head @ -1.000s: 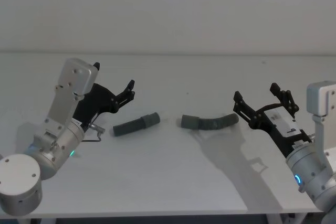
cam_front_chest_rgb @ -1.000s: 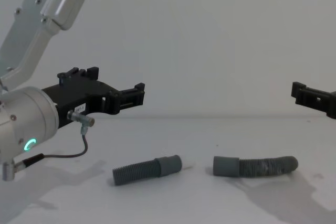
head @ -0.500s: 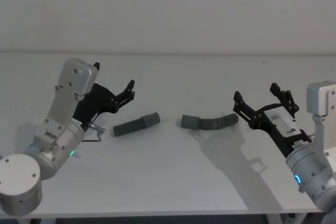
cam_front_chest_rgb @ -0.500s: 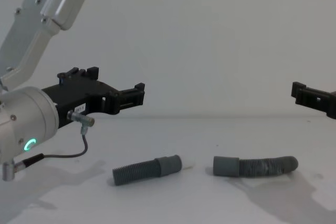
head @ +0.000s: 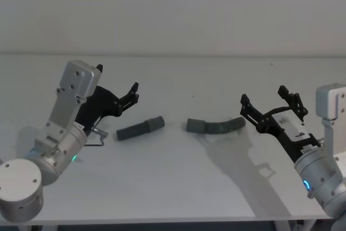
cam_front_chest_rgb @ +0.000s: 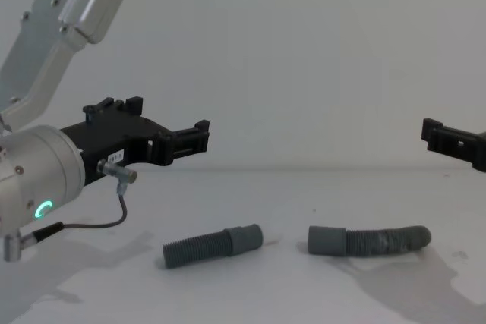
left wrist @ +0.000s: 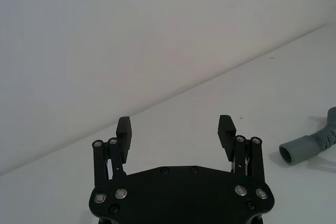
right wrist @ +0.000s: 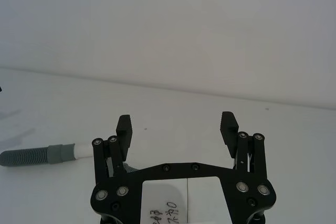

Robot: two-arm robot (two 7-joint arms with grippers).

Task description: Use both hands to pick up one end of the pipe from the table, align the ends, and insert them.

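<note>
1. Both pieces of the pipe lie flat on the table (head: pixel 173 187), between the two arms. The left hose piece (head: pixel 140 128) is nearly straight. The right hose piece (head: pixel 216 126) is bent a little.
2. Their smooth ends face each other with a gap of bare table between them. The left cuff (head: pixel 155 123) and the right cuff (head: pixel 195 125) are near but not touching and not quite on one line. The right wrist view shows a small white tip (right wrist: pixel 81 150) coming out of the left cuff.
3. The left gripper (head: pixel 117 78) hangs above the table, behind and to the outer side of the left hose piece. Its jaws are spread wide and hold nothing.
4. The right gripper (head: pixel 263 94) is beyond the outer end of the right hose piece, also raised. Its jaws are released and empty too.
5. I judge that the task is at its first step, the approach. Nothing is picked up yet.
6. The next move probably asks each gripper to come down over its own piece and close on the ribbed part just behind the cuff, so that the cuff is free for joining. The exact height of the grippers over the table is hard to read from here.
</note>
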